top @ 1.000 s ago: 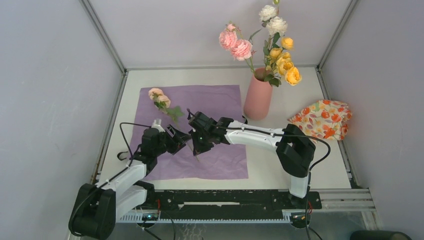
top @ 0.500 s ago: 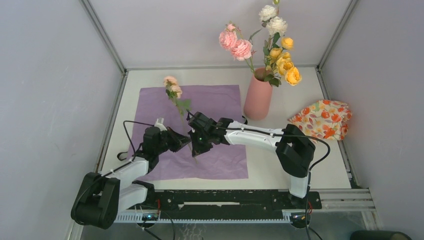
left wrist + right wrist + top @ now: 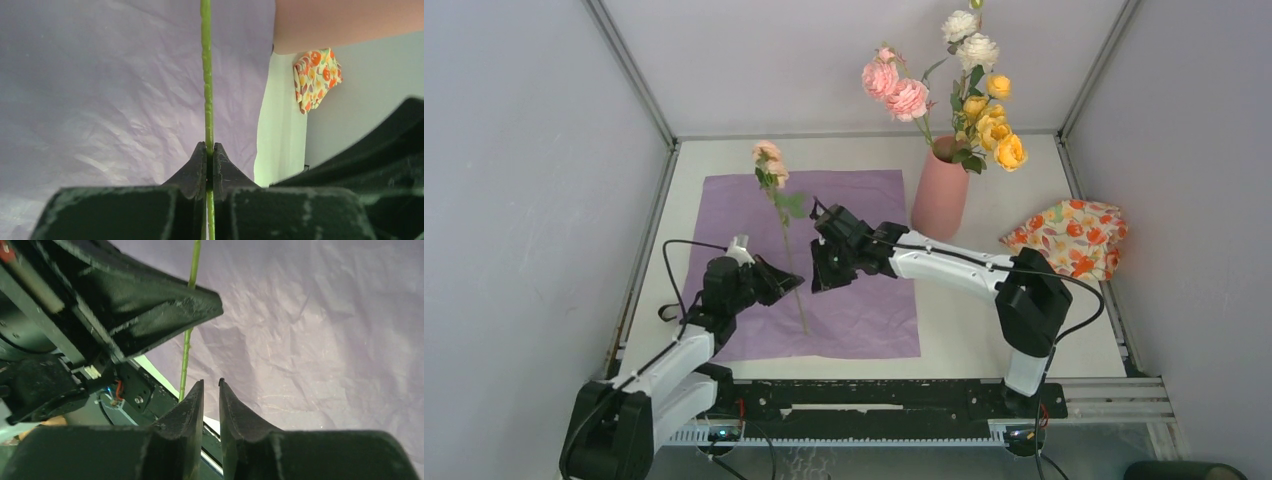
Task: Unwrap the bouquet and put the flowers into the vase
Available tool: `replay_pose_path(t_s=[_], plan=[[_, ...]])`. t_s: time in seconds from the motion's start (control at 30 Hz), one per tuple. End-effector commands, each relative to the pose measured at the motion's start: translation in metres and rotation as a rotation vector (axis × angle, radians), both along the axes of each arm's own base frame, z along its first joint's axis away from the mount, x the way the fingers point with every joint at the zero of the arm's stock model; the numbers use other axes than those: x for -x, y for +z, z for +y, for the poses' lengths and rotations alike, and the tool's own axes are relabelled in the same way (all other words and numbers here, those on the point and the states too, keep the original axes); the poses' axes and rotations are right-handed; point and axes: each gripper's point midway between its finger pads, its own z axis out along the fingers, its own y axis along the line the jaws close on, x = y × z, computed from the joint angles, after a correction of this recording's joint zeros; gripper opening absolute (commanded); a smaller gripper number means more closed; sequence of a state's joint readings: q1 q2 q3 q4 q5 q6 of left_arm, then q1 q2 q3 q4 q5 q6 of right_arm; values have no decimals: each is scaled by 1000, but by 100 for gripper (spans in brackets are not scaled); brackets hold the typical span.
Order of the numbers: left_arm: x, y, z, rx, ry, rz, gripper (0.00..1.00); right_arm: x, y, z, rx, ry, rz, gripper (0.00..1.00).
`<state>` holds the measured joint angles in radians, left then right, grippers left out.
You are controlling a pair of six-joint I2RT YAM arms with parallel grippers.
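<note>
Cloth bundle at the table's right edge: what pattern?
Orange and yellow floral print on the cloth bundle, clearest in the top external view.

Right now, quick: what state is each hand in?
Left hand: closed on the rose stem.
Right hand: slightly open, holding nothing; the stem passes beside it.

White links (image 3: 944,262), black joints (image 3: 1024,300), scuffed black left pincer (image 3: 209,148), right pincer (image 3: 210,384).
</note>
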<state>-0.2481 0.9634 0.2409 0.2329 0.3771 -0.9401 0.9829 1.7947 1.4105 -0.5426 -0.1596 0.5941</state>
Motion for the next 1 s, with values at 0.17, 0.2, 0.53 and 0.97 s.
replay_pose_path(t_s=[0.17, 0.2, 0.53, 0.97], plan=[[12, 34, 4, -16, -35, -211, 0, -39, 43, 19, -208, -42, -30, 25], [14, 37, 4, -11, -37, -221, 0, -42, 44, 21, -218, -46, -27, 27], [26, 43, 2, 29, -55, -260, 0, -63, 67, 50, -389, -23, -46, 36], [33, 45, -9, 69, -79, -259, 0, -90, 67, 80, -443, -23, -36, 36]])
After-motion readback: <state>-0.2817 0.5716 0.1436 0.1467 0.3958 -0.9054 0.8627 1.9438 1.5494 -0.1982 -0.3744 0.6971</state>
